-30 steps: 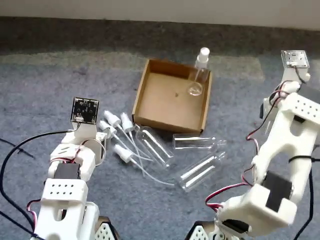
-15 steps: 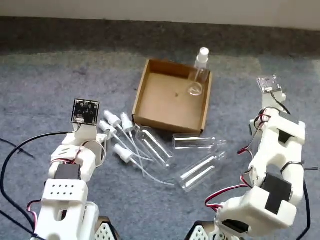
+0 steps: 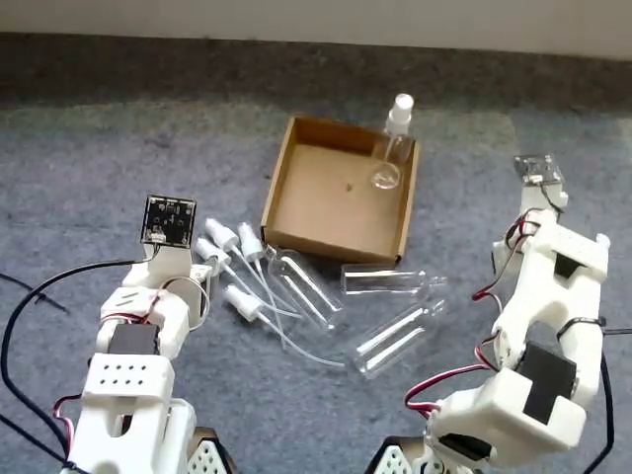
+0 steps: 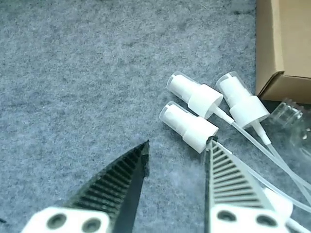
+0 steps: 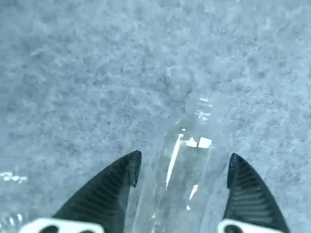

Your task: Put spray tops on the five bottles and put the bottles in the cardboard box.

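High view, near edge: left arm (image 3: pixel 138 341) and right arm (image 3: pixel 548 326), one at each side of the grey table (image 3: pixel 89 158).
Between them: four loose spray tops (image 3: pixel 235 265) with long tubes, clustered just beside the left arm. Next to the cluster, three uncapped bottles (image 3: pixel 393 338) lying on their sides.
Beyond these: cardboard box (image 3: pixel 326 202), open, with one capped bottle (image 3: pixel 395 146) standing in its far right corner.

Left wrist view: left pincer (image 4: pixel 178 144) spread, holding nothing. Three spray tops lie just past its tips, the nearest just beside one fingertip. A corner of the cardboard box shows farther off.

Right wrist view: right pincer (image 5: pixel 184 156) spread, with a clear bottle (image 5: pixel 177 194) lying on the table between its fingers.
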Robot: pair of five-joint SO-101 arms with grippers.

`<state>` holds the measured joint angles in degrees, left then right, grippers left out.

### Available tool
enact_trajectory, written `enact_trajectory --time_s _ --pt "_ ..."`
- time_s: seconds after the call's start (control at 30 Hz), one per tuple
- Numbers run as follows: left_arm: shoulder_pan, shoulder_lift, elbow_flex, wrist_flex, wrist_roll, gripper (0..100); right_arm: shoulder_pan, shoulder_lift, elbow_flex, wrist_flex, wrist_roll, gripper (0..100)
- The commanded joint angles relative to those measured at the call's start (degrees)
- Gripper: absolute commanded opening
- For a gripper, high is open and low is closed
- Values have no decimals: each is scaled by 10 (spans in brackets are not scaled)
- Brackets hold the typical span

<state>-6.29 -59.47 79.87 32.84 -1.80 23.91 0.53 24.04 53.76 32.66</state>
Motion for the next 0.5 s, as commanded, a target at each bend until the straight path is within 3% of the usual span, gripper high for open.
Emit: enact_trajectory --time_s 0.0,0.47 --pt "10 -7 -5 -10 2 182 -1 -38 -85 81 -58 241" --pt "10 -7 -5 -10 2 182 0 158 -236 102 -86 241"
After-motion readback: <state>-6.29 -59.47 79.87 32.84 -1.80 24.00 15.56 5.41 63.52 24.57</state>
